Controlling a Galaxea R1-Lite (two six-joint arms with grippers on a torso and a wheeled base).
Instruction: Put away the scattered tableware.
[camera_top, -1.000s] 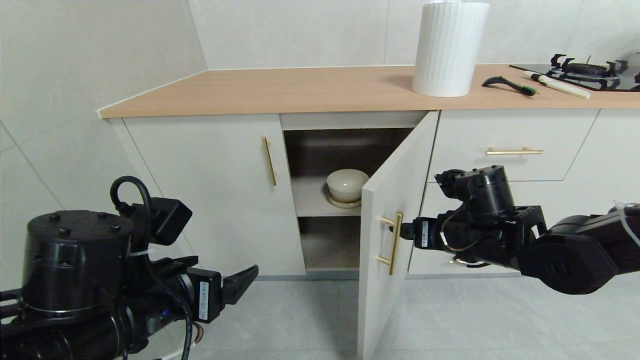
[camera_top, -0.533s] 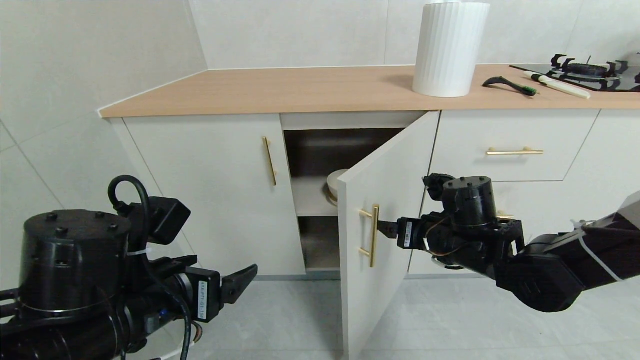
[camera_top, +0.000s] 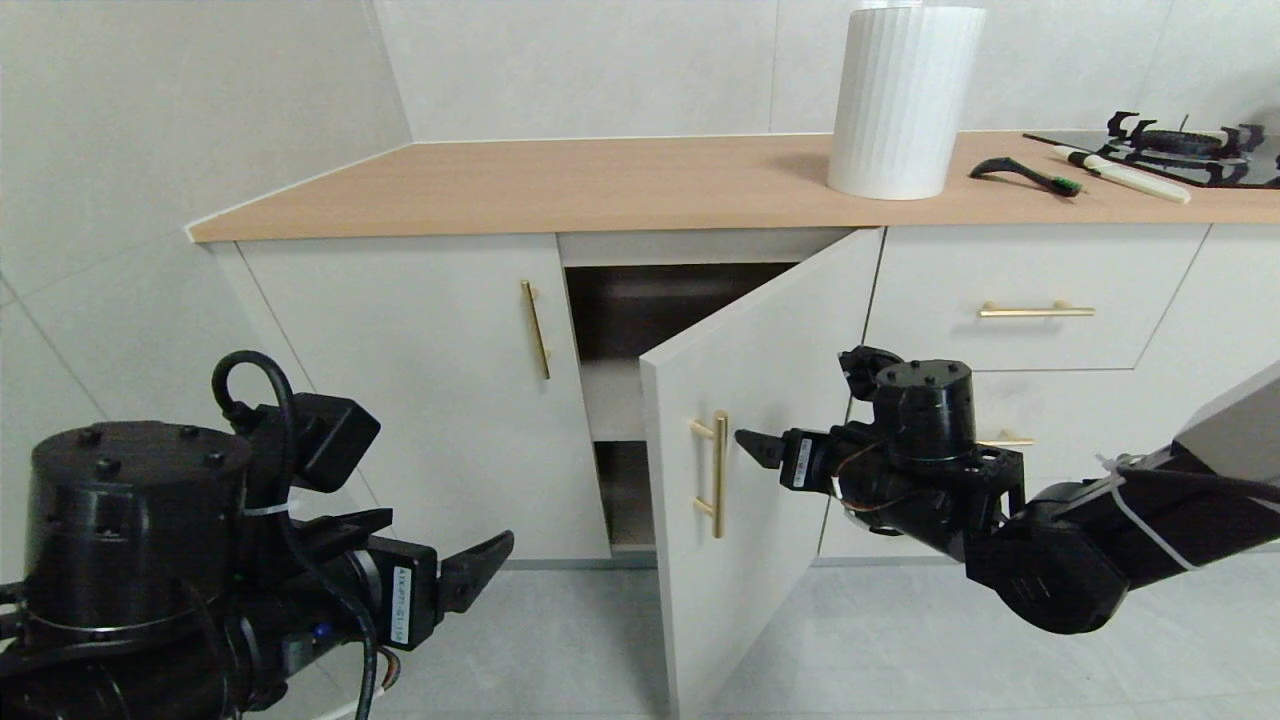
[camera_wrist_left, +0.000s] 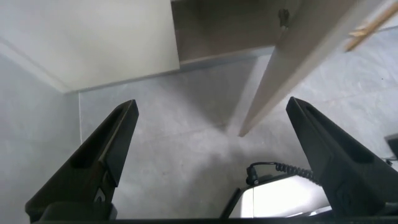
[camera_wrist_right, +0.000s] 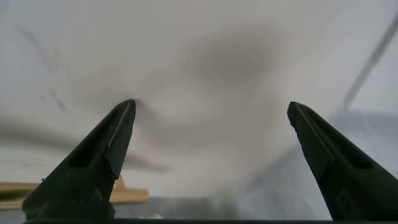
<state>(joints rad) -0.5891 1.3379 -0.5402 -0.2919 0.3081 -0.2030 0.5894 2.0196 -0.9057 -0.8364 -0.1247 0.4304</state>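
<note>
Wood-toned counter (camera_top: 600, 180) runs across the upper half of the head view, with a white ribbed canister (camera_top: 903, 100) standing on it right of centre. At the upper right, just left of the stove (camera_top: 1180, 145), two pieces lie on the counter, well apart from both arms: a black utensil (camera_top: 1025, 175) and a white-handled utensil (camera_top: 1125, 172), close side by side.

Below the counter, at centre, the cupboard door (camera_top: 760, 400) stands partly open, hinged at its right edge and swung out toward the camera. A dark gap and a strip of shelf (camera_top: 612, 400) show to its left.

The right gripper (camera_top: 757, 448) is at centre right, its tip just right of the door's brass handle (camera_top: 712, 473) and near the door face. Its wrist view shows the fingers spread wide with nothing between them and the panel close ahead; whether a tip touches the panel cannot be told.

The left gripper (camera_top: 478, 565) sits at lower left above the floor (camera_top: 560, 640), well apart from the door, fingers likewise spread wide and holding nothing.
</note>
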